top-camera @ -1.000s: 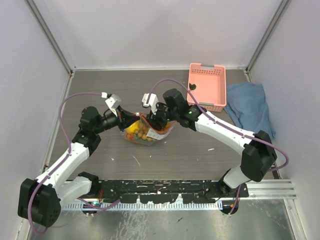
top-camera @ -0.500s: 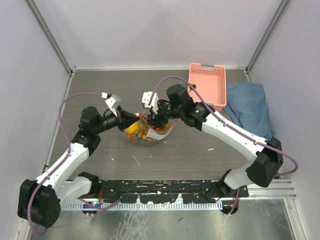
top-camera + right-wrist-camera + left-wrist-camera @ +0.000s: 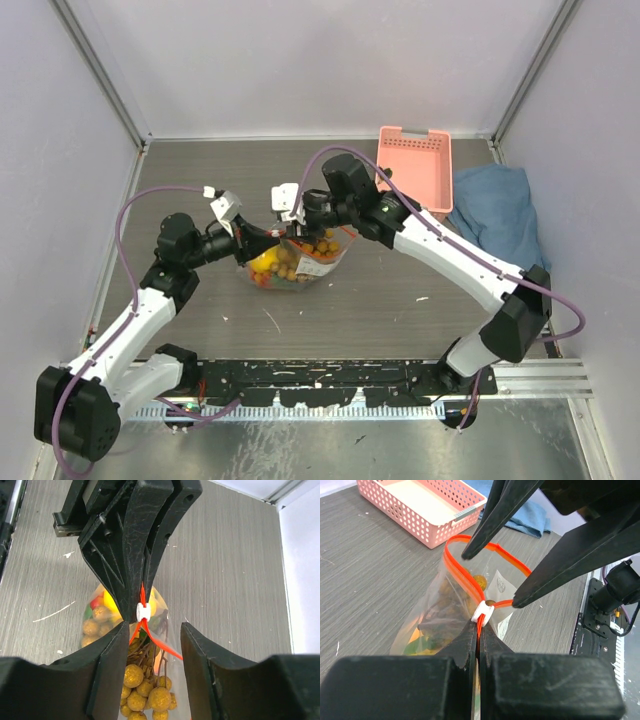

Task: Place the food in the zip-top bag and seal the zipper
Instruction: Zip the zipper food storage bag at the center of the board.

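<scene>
My left gripper point(image 3: 479, 628) pinches the thin orange-red zipper strip point(image 3: 461, 577) just behind its small white slider point(image 3: 483, 613). Past the slider, my right gripper point(image 3: 154, 627) stands spread astride the open mouth of the clear crinkly zip-top bag point(image 3: 437, 615), toy fruits point(image 3: 134, 676) inside. Closing beside the slider, it could slip, leaving the mouth unsealed.

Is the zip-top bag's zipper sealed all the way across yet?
No: beyond the white slider, the two halves of the zipper spread apart into an open loop.

A lab test cell: plain grey walls point(image 3: 300, 60), aluminium rail point(image 3: 540, 375) fronting the table point(image 3: 200, 180).
</scene>
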